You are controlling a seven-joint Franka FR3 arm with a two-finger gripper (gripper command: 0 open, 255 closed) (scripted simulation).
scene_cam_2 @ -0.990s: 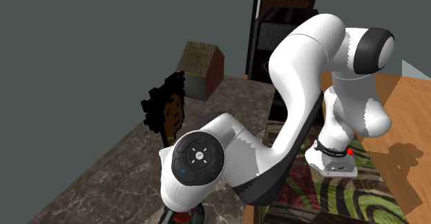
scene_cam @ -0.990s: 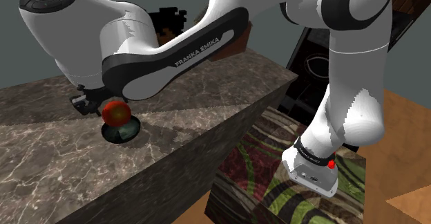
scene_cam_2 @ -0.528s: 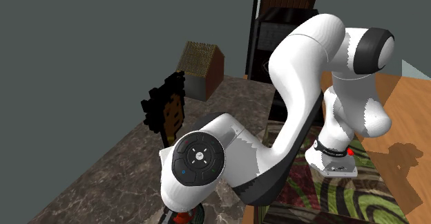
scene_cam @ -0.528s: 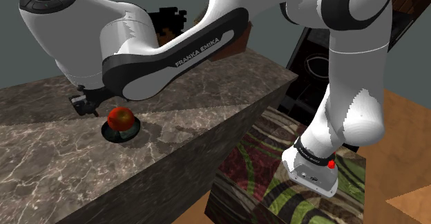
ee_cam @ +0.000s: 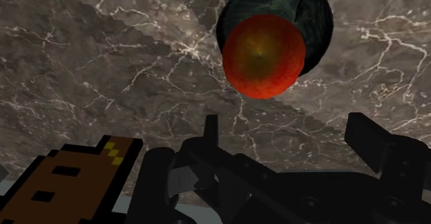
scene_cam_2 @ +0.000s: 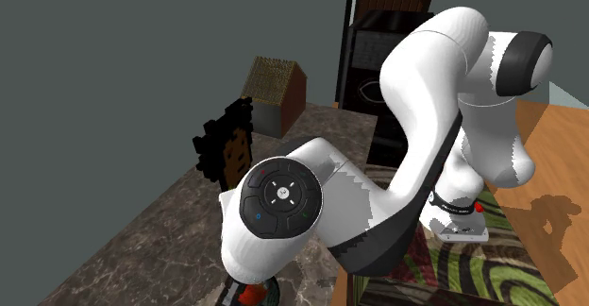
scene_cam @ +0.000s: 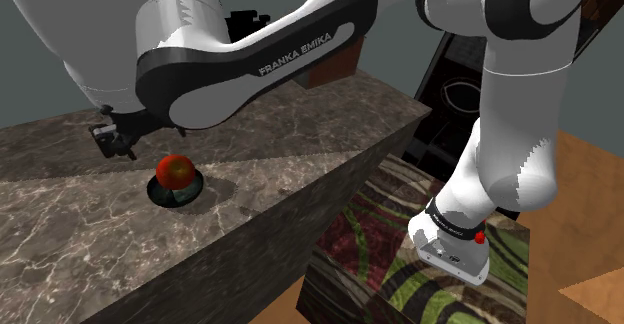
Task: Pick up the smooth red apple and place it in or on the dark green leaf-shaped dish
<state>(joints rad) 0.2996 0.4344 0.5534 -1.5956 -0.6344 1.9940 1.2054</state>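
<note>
The red apple (scene_cam: 176, 170) is seated on the dark green dish (scene_cam: 188, 195), just beyond the end effector (scene_cam: 113, 140), whose fingers are spread apart and empty. A straight lift off the desk (scene_cam: 300, 132) is advised, so the apple is not nudged.

The apple (scene_cam: 176, 170) sits in the dish (scene_cam: 190, 195) on the counter (scene_cam: 300, 142). The gripper (scene_cam: 113, 144) hangs beside it — toward the shoulder view's left.

Smooth red apple (ee_cam: 263, 55), glossy dark green dish (ee_cam: 314, 19), veined marble counter (ee_cam: 103, 77).
</note>
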